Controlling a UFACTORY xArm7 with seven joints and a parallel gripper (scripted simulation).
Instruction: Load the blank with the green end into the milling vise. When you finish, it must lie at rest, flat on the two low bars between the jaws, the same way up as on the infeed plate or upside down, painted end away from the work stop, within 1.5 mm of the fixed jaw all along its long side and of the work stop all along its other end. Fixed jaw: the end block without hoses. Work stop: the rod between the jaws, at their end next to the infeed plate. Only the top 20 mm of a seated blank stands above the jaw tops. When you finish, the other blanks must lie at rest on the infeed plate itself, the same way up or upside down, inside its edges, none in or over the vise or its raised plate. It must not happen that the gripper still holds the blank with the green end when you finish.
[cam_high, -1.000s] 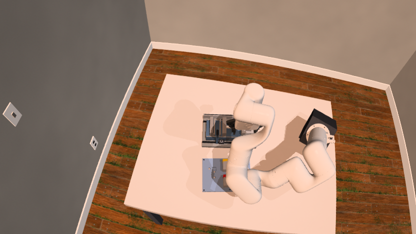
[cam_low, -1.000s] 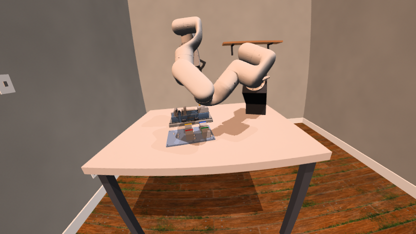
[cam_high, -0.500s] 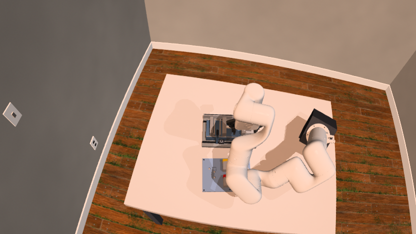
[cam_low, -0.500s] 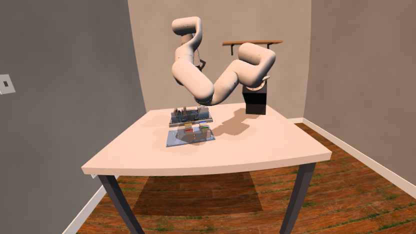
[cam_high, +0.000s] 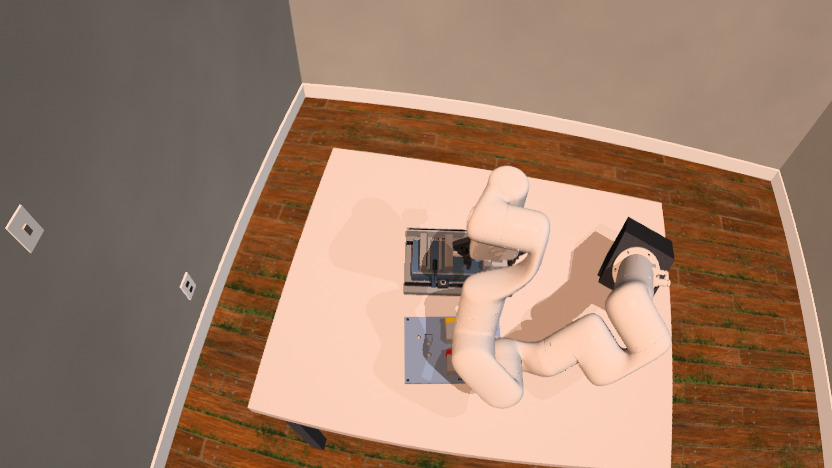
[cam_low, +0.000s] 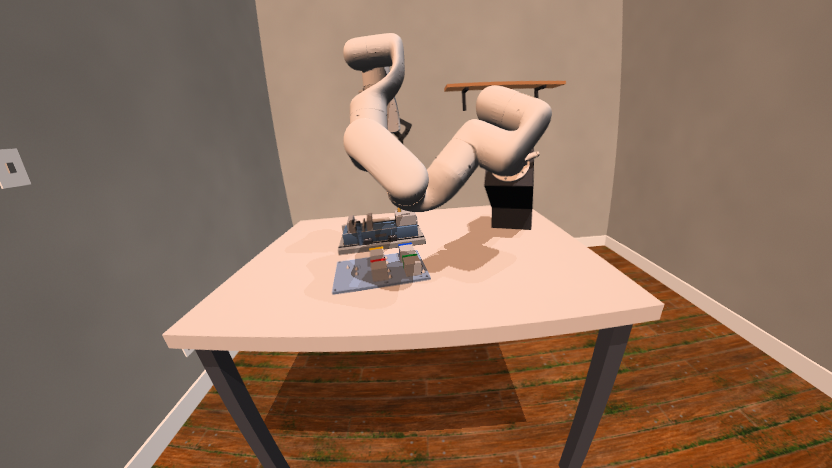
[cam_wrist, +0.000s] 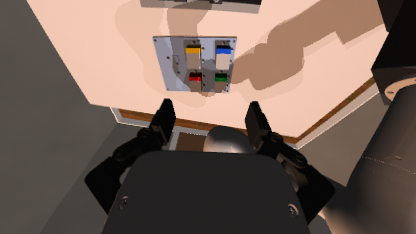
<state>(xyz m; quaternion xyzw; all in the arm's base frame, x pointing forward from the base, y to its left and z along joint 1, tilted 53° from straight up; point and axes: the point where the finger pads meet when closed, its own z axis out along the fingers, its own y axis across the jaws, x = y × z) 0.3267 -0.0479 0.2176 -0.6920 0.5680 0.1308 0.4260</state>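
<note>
The black two-fingered pincer (cam_high: 463, 249) (cam_wrist: 210, 109) stands wide and empty, likely to clear a blank's width; the pale green-ended block (cam_low: 410, 263) (cam_wrist: 221, 84) waits on the blue-grey infeed plate (cam_high: 424, 372) (cam_low: 347, 281) (cam_wrist: 172, 82), near right.

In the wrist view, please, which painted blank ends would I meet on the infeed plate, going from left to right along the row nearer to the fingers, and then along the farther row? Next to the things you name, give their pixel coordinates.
Nearer row: red end (cam_low: 378, 260) (cam_wrist: 195, 77) → green end (cam_low: 410, 255) (cam_wrist: 221, 77). Farther row: yellow end (cam_low: 376, 249) (cam_wrist: 193, 50) → blue end (cam_low: 405, 245) (cam_wrist: 223, 50).
</note>
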